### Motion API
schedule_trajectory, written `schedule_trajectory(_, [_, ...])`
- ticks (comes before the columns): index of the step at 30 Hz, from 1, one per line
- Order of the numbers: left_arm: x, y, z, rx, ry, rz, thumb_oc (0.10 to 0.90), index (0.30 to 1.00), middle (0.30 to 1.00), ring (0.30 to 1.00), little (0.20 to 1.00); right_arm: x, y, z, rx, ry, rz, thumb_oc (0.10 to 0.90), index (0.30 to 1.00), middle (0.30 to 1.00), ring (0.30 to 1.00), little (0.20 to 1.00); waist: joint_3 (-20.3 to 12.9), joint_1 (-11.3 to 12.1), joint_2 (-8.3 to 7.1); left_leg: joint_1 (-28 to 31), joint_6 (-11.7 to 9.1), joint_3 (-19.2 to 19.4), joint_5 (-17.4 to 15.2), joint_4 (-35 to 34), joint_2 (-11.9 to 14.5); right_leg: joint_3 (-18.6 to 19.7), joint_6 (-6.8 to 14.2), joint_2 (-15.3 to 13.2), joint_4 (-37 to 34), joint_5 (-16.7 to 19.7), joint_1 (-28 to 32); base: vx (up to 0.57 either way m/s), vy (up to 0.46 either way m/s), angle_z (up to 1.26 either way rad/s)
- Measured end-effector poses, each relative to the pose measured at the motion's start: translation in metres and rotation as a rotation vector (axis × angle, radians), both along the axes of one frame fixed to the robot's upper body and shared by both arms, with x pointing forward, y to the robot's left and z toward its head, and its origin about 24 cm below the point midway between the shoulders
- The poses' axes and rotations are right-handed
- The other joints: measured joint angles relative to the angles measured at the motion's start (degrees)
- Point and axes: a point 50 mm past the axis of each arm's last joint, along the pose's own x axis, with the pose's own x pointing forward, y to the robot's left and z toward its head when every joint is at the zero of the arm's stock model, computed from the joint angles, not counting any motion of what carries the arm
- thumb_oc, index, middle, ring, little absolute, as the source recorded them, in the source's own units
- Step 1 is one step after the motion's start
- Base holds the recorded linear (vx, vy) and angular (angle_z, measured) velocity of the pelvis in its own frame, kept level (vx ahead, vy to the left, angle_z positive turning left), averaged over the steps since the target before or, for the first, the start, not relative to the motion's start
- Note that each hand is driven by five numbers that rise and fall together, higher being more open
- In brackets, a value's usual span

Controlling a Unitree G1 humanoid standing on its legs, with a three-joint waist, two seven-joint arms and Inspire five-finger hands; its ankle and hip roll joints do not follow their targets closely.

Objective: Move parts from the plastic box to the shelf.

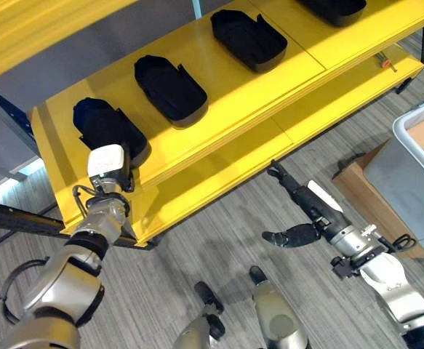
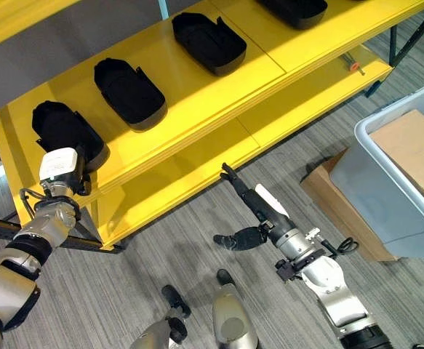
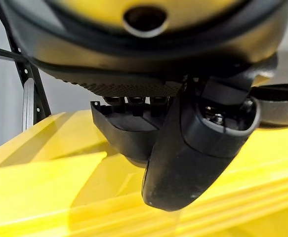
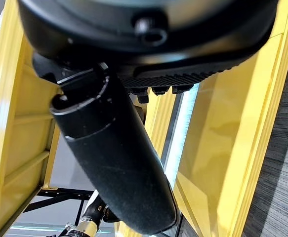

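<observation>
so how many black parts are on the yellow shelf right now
4 in a diagonal row on the upper shelf: leftmost part at the left hand, second part, third part, and fourth part cut off by the frame. More may lie beyond it.

Grey striped floor (image 1: 219,240); a grey wall (image 1: 88,51), seemingly, behind the racking.

Count: four black parts on yellow shelf (image 2: 197,94) — first (image 2: 65,131), second (image 2: 130,93), third (image 2: 209,42), fourth (image 2: 295,10) cut by frame edge. One grey plastic box (image 2: 386,196). One cardboard box (image 2: 335,207) on floor. Two hands: left (image 1: 108,169), right (image 2: 252,211).
</observation>
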Motion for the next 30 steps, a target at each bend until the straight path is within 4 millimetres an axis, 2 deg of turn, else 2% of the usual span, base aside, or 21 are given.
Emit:
schedule_trajectory(7, [-0.002, 0.001, -0.007, -0.019, 0.075, 0.006, 0.9, 1.0, 1.0, 1.0, 1.0, -0.003, -0.004, -0.003, -0.009, 0.025, -0.006, 0.9, 1.0, 1.0, 1.0, 1.0, -0.24, 0.0, 0.39, 0.94, -0.05, 0.0, 0.07, -0.08, -0.03, -0.05, -0.21, 0.05, 1.29, -1.12, 0.1, 0.02, 0.006, 0.0])
schedule_trajectory(12, [-0.008, 0.004, -0.021, -0.001, 0.144, 0.073, 0.9, 1.0, 1.0, 1.0, 1.0, -0.004, -0.009, -0.002, -0.038, 0.036, -0.013, 0.9, 1.0, 1.0, 1.0, 1.0, -1.13, -0.26, 1.82, 1.15, -0.25, 0.02, 0.16, -0.28, 0.05, -0.08, -0.41, 0.21, 1.6, -1.36, 0.04, 0.0, 0.0, 0.0])
schedule_trajectory(30, [-0.026, 0.03, -0.028, 0.172, 0.16, 0.326, 0.9, 1.0, 1.0, 1.0, 1.0, -0.004, -0.011, -0.002, -0.05, 0.041, -0.018, 0.9, 1.0, 1.0, 1.0, 1.0, -1.2, 0.0, 1.9, 1.32, -0.75, 0.6, 0.7, -0.29, 0.6, -0.18, -1.22, 0.7, 4.53, -2.48, -1.29, 0.0, 0.0, 0.0])
